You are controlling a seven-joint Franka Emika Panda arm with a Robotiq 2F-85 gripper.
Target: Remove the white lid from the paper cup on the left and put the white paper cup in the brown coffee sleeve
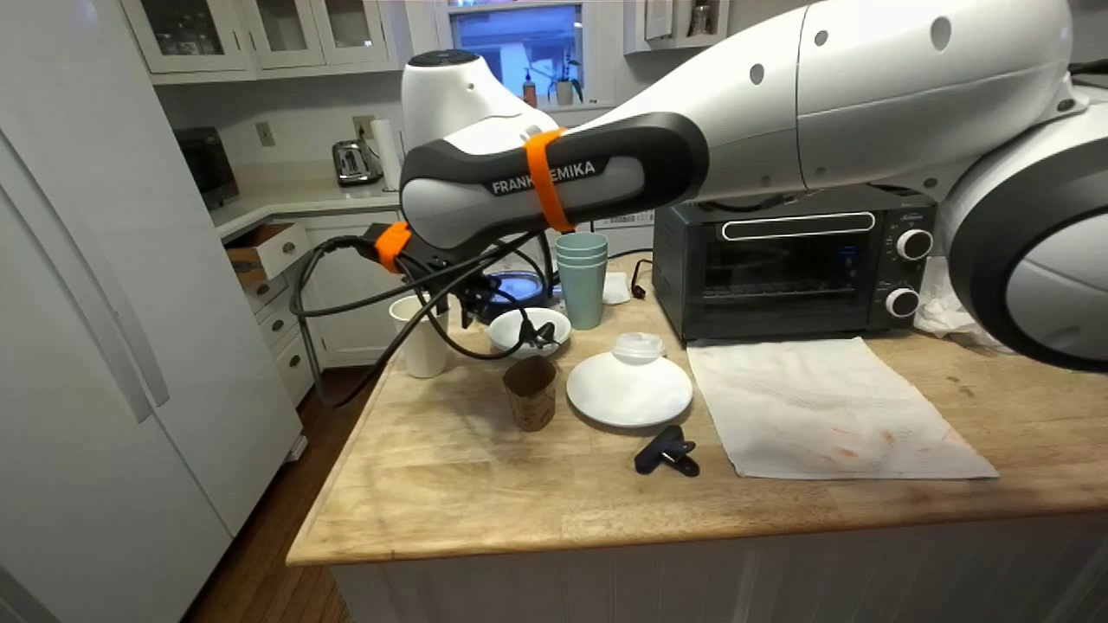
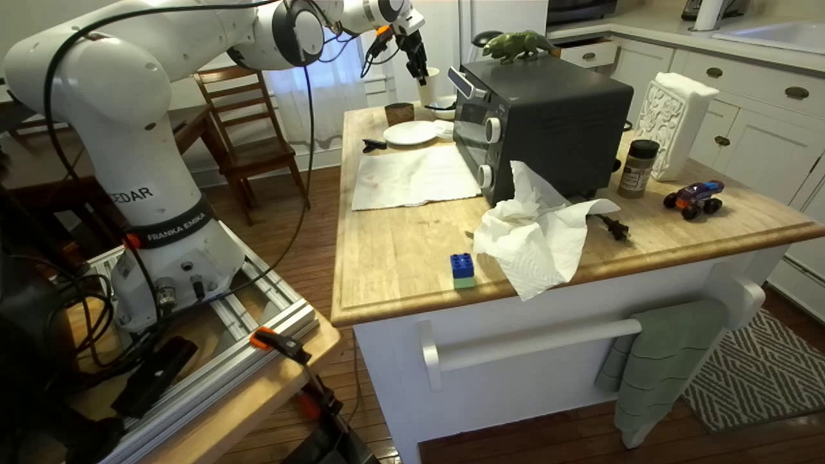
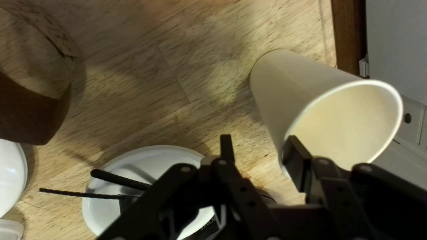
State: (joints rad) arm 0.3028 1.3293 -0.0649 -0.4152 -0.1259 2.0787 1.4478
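The white paper cup [image 1: 424, 346] stands upright and open-topped near the counter's edge; it also shows in an exterior view [image 2: 427, 93] and the wrist view [image 3: 283, 83]. The brown coffee sleeve [image 1: 531, 396] stands apart from it, also in the wrist view [image 3: 36, 110]. The white lid [image 1: 639, 346] lies off the cup at the white plate's far edge. My gripper [image 3: 260, 141] is open and holds nothing. One finger overlaps the cup's near rim; I cannot tell if it is inside or just above. The other finger is outside the cup. In an exterior view cables partly hide the gripper.
The white plate [image 1: 629, 394] lies beside the sleeve. A white bowl [image 3: 156, 151] with black items across its rim stands close to the cup. Pale green stacked tumblers [image 1: 583, 294], a black toaster oven [image 1: 796, 260], a paper towel [image 1: 831, 415] and a black clip [image 1: 666, 452] are around.
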